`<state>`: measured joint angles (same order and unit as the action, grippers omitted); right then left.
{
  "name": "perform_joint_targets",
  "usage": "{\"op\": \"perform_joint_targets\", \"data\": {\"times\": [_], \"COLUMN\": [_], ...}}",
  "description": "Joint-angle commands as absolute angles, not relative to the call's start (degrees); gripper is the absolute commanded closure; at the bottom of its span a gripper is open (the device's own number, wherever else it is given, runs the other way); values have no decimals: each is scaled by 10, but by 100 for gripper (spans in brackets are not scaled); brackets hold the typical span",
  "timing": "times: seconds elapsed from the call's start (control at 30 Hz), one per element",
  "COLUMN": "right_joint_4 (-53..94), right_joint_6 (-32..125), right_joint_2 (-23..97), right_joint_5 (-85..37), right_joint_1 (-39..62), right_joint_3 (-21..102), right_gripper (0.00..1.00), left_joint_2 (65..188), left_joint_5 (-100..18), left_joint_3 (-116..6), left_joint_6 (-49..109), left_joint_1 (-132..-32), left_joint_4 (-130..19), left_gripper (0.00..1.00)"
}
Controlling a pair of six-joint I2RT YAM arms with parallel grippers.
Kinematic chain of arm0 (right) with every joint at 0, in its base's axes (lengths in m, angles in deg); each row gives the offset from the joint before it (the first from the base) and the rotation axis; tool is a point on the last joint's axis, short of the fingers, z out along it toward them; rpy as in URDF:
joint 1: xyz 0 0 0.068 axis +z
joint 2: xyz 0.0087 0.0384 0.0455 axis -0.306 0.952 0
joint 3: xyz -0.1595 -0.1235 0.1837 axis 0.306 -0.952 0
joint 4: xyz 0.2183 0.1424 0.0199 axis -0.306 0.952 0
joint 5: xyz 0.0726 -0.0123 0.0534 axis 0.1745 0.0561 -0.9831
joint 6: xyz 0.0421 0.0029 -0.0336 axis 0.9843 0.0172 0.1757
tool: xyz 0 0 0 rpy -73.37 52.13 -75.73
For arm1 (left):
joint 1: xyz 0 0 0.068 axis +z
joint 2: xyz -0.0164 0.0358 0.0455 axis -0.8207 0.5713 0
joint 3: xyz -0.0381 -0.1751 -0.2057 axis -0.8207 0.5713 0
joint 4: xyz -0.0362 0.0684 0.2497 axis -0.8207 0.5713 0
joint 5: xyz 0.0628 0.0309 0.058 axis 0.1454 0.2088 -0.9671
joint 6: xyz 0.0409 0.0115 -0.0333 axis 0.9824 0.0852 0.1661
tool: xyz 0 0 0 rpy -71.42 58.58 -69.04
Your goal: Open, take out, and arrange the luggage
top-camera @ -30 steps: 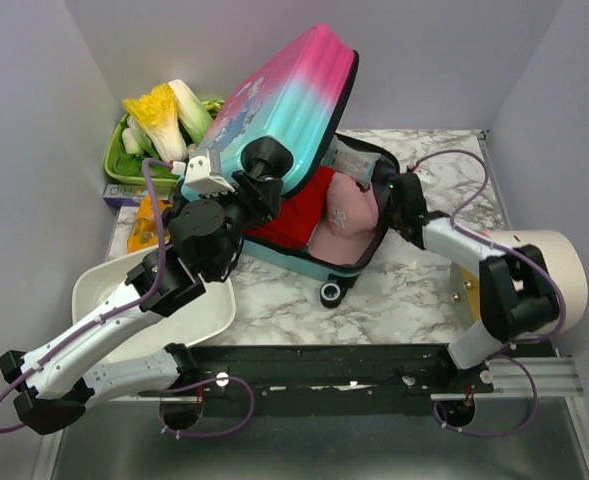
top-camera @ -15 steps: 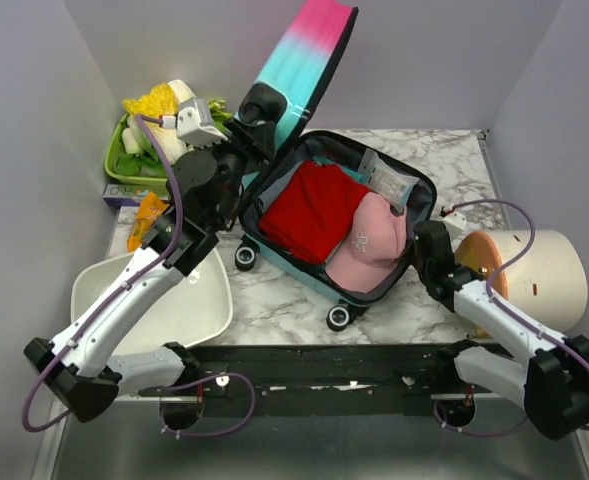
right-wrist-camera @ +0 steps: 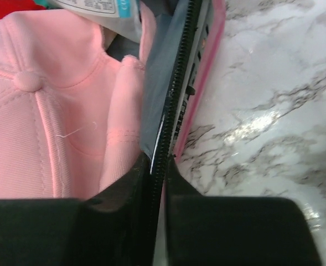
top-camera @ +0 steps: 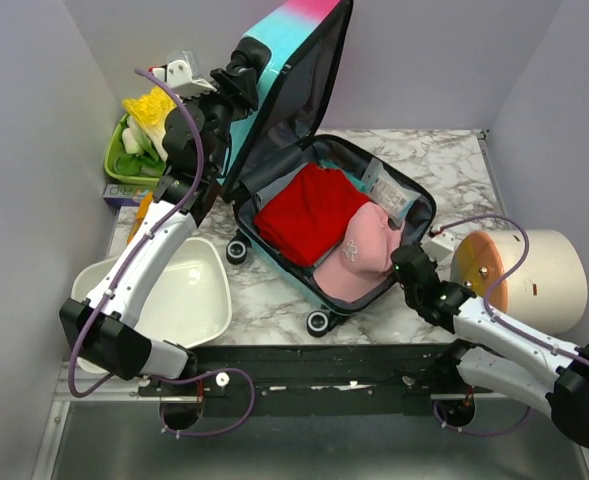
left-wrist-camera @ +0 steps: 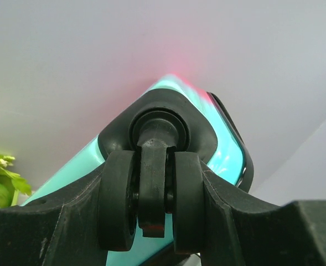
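Upper left, the left hand (left-wrist-camera: 154,191) grasps a wheel (left-wrist-camera: 118,205) on the open suitcase (top-camera: 294,110). The right hand (right-wrist-camera: 158,169) straddles its lower-right rim (right-wrist-camera: 176,94); I cannot tell whether it is clenched.

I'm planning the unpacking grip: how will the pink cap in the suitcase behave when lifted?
The pink cap is stitched fabric, so it is probably light and floppy, and its crown may collapse when pinched. It rests on top in the luggage, so it likely lifts free.
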<state>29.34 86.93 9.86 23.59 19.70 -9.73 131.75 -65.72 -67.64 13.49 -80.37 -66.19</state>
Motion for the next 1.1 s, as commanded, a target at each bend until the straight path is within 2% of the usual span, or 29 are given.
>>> {"op": "perform_joint_targets", "data": {"times": [0.0, 0.07, 0.1, 0.27, 0.3, 0.37, 0.4, 0.43, 0.47, 0.53, 0.6, 0.73, 0.8, 0.93, 1.07], "right_joint_4": [299, 331, 360, 412, 365, 282, 211, 184, 180, 208, 213, 260, 309, 355, 432], "right_joint_6": [872, 882, 864, 741, 627, 475, 349, 312, 299, 317, 297, 209, 195, 136, 135], "right_joint_2": [93, 79, 71, 11, 7, 7, 23, 34, 49, 104, 152, 326, 386, 493, 590], "right_joint_5": [127, 149, 187, 269, 258, 219, 164, 134, 93, -85, -186, -178, -243, -267, -348], "right_joint_1": [274, 274, 274, 273, 274, 270, 260, 241, 215, 88, 27, -5, -45, -68, -102], "right_joint_3": [-122, -117, -108, -30, -20, -2, 5, 14, 61, 120, 185, 303, 379, 467, 567], "right_gripper": [71, 56, 40, 6, 0, 0, 0, 0, 0, 0, 0, 0, 1, 1, 6], "left_joint_2": [1348, 1326, 1318, 1276, 1273, 1268, 1266, 1265, 1263, 1263, 1261, 1260, 1261, 1266, 1266], "left_joint_5": [-594, -581, -575, -544, -535, -508, -505, -505, -500, -493, -490, -462, -460, -458, -461], "left_joint_3": [-629, -583, -563, -493, -490, -485, -482, -481, -481, -482, -478, -467, -467, -469, -467], "left_joint_6": [150, 136, 135, 118, 114, 107, 104, 105, 107, 108, 104, 102, 104, 114, 122], "left_joint_1": [-766, -756, -749, -723, -716, -698, -695, -694, -692, -691, -689, -687, -687, -687, -687], "left_joint_4": [-561, -594, -610, -661, -663, -672, -676, -680, -680, -681, -685, -701, -704, -704, -702], "left_gripper": [100, 100, 100, 100, 100, 100, 100, 100, 100, 100, 100, 100, 100, 100, 100]}}
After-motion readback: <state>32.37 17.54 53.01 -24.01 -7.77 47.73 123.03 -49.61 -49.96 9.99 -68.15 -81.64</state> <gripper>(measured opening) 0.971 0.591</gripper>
